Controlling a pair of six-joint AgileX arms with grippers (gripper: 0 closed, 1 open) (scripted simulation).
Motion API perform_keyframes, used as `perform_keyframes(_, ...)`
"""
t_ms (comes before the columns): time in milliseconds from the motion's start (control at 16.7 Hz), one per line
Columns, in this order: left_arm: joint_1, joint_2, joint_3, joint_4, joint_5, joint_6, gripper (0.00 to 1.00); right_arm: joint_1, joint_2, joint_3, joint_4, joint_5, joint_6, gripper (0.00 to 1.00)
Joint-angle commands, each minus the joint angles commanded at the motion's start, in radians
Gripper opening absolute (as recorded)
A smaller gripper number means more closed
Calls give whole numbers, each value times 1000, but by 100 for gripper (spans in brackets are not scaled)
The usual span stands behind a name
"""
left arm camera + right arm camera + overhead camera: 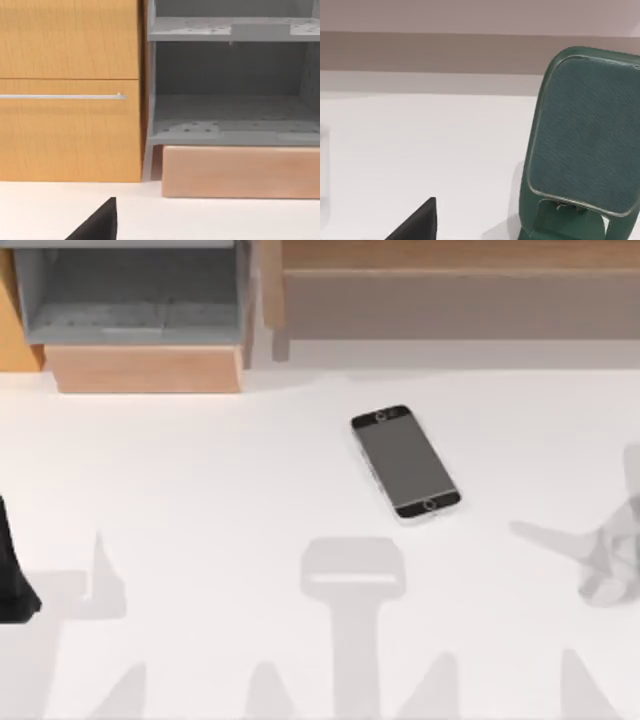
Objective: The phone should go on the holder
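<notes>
One phone (405, 462) flat mid-table, open white surface around, claw states cannot tell

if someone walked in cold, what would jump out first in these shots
The phone would catch the eye first: it lies flat and alone on the white table, a little right of centre in the top view, set at a slant. Next comes the green holder, standing upright and close up in the right wrist view, with nothing on it. Behind, the orange wooden cabinet stands beside grey shelves.

White table (220, 500), phone (405, 462) lying flat mid-table — green holder (580, 150) standing upright on it
</notes>
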Motion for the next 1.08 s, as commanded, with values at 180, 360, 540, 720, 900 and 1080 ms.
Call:
perform_keyframes(180, 0, 0, 0, 0, 0, 0, 100, 27, 247, 227, -165, 9, 7, 100)
perform_keyframes(360, 0, 0, 0, 0, 0, 0, 100, 65, 528, 509, -343, 14, 22, 100)
perform_keyframes(540, 0, 0, 0, 0, 0, 0, 100, 114, 825, 831, -521, 14, 43, 100)
perform_keyframes(720, 0, 0, 0, 0, 0, 0, 100, 170, 1131, 1175, -695, 11, 68, 100)
perform_keyframes(900, 0, 0, 0, 0, 0, 0, 100, 231, 1436, 1517, -861, 7, 94, 100)
perform_keyframes(1080, 0, 0, 0, 0, 0, 0, 100, 294, 1728, 1833, -1018, 3, 118, 100)
